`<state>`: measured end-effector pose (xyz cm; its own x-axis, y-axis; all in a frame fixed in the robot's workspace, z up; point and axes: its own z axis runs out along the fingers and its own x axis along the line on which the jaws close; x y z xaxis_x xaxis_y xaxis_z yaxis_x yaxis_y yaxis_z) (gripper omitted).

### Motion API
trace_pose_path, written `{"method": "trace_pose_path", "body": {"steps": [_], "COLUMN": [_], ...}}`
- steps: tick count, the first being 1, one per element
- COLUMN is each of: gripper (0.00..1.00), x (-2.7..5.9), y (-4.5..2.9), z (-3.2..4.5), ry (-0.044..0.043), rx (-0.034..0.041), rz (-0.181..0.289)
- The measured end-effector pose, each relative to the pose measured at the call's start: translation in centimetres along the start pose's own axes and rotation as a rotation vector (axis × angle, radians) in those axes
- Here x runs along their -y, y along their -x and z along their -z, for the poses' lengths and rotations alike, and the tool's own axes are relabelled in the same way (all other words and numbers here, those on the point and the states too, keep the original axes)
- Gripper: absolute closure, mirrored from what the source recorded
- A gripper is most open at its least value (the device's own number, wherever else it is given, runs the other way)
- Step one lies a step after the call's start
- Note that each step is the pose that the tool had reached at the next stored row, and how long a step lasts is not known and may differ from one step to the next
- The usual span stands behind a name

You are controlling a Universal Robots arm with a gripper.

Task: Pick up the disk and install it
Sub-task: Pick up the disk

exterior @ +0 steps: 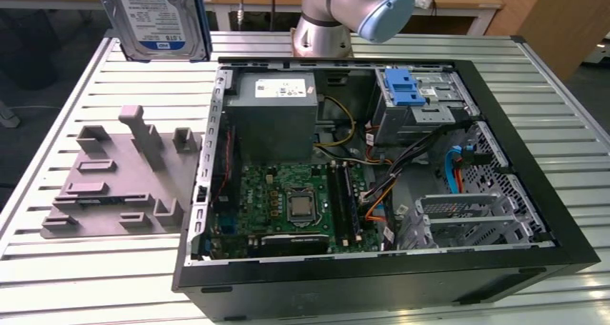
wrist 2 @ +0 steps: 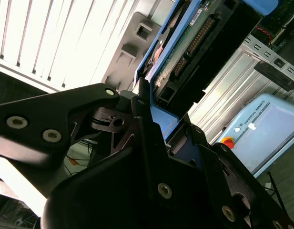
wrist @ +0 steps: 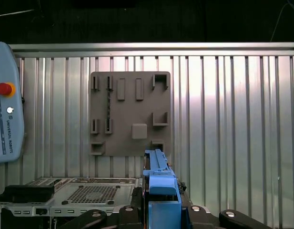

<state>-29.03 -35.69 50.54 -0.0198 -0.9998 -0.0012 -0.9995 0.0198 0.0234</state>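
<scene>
Clenched on its blue rails, the fingers (wrist 2: 146, 125) hold the disk (exterior: 157, 14) upright above the counter (exterior: 96, 271), well apart from the drive cage (exterior: 419, 100).

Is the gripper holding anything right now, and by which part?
Yes: the gripper holds the disk, clamped across its blue side rails near one end.

Open black computer case (exterior: 381, 282) on a slatted metal table (exterior: 96, 275), green motherboard (exterior: 276, 196) inside, grey power supply (exterior: 271, 118) with white sticker, blue latch (exterior: 408, 89), grey slotted fixture plate (exterior: 105, 189) beside the case, light-blue teach pendant (wrist: 6, 109)
</scene>
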Motion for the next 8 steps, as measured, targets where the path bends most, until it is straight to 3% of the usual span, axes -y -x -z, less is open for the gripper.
{"method": "trace_pose_path", "body": {"steps": [8], "gripper": [0.64], "x": [0.25], "y": [0.00], "z": [0.01], "ry": [0.0000], "rx": [0.0000], "rz": [0.000]}}
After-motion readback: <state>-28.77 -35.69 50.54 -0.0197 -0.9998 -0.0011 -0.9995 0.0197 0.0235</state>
